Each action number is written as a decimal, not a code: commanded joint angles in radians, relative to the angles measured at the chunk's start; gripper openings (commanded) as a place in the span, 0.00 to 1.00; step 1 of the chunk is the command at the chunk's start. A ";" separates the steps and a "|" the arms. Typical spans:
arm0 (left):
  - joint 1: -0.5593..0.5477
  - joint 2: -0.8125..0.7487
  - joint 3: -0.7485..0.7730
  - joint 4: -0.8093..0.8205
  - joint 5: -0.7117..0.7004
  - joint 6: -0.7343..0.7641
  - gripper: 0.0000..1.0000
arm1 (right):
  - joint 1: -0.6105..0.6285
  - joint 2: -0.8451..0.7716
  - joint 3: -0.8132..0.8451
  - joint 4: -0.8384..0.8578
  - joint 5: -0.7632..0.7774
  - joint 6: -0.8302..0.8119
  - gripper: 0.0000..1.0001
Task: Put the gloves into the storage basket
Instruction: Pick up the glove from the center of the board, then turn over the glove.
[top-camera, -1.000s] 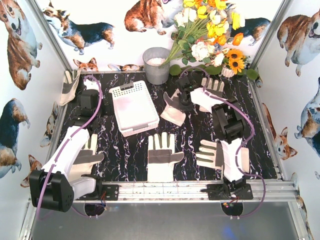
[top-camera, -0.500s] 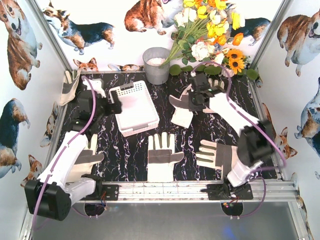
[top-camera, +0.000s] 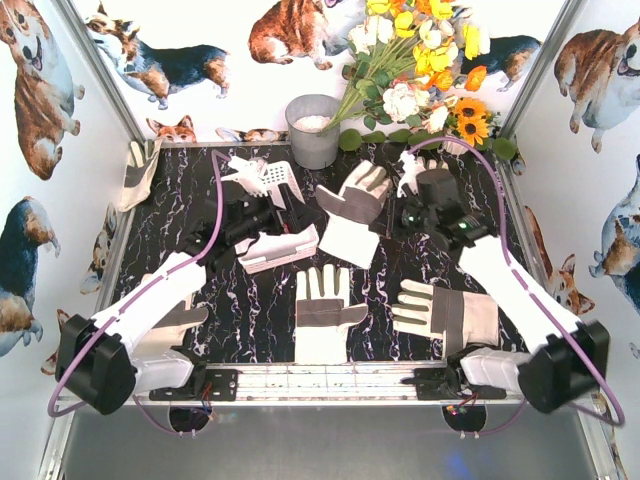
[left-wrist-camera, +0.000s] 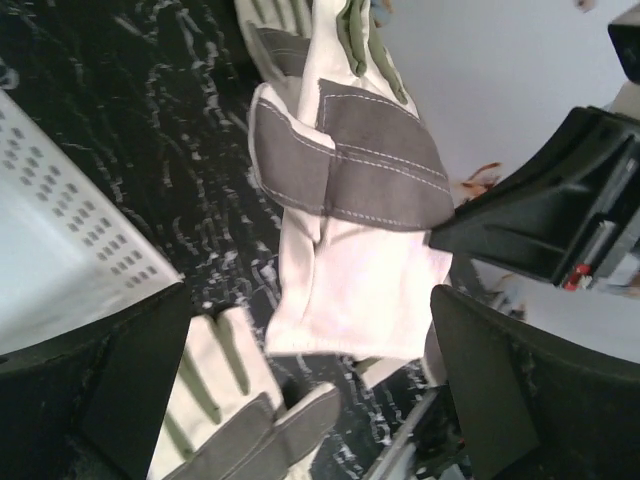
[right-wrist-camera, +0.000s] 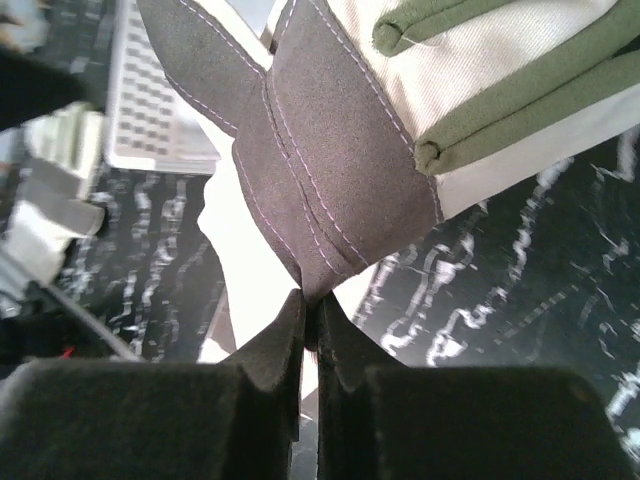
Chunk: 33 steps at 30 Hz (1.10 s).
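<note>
Black marble tabletop (top-camera: 250, 310), cream gloves (top-camera: 322, 315) (grey-patched)

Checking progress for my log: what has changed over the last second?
The left gripper swung right, over the storage basket, fingers open. The right gripper, shut on a glove, drew back rightward, raising it. Basket and two near gloves stayed put.

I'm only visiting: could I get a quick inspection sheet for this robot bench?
Surface: black marbled table, no spills seen.
Job's things: white storage basket partly under left arm; centre glove and right glove flat near front.
Clutter: grey bucket, flower bunch at back.
Hands: right hand shut on raised glove; left hand open.
Cables: purple cable along each arm.
Surroundings: corgi-print walls.
</note>
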 joint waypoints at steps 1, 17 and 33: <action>-0.006 0.021 -0.009 0.162 0.090 -0.116 1.00 | -0.001 -0.107 -0.025 0.213 -0.203 0.032 0.00; -0.058 0.029 -0.099 0.437 0.122 -0.241 0.32 | -0.001 -0.161 -0.077 0.328 -0.373 0.112 0.00; -0.154 -0.071 0.047 -0.335 -0.260 0.265 0.00 | -0.001 -0.088 -0.017 0.151 -0.131 0.454 0.69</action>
